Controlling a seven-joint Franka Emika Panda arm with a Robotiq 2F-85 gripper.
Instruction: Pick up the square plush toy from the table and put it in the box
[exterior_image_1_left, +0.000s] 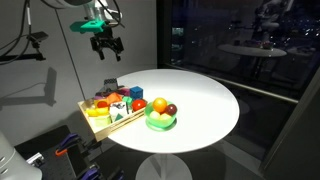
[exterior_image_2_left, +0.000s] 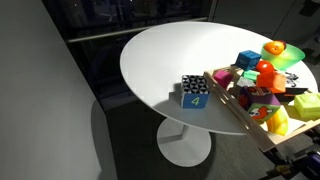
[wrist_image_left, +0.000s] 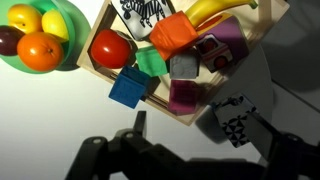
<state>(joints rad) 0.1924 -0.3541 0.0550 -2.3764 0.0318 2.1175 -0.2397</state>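
Observation:
The square plush toy (exterior_image_2_left: 195, 90), white with black markings and one blue side, sits on the white round table (exterior_image_2_left: 160, 50) against the outer wall of the light-wood box (exterior_image_2_left: 232, 106). In the wrist view the plush (wrist_image_left: 232, 118) lies just outside the box (wrist_image_left: 160, 108), close to my right finger. My gripper (wrist_image_left: 200, 127) is open and empty, above the table (wrist_image_left: 60, 120). In an exterior view the gripper (exterior_image_1_left: 105, 44) hangs high above the box (exterior_image_1_left: 105, 125) at the table's (exterior_image_1_left: 200, 100) edge.
The box holds several coloured toys: a red ball (wrist_image_left: 110, 47), a blue block (wrist_image_left: 128, 87), an orange block (wrist_image_left: 176, 34) and a zebra-print piece (wrist_image_left: 145, 10). A green bowl of fruit (exterior_image_1_left: 160, 116) stands beside the box and also shows in the wrist view (wrist_image_left: 40, 35).

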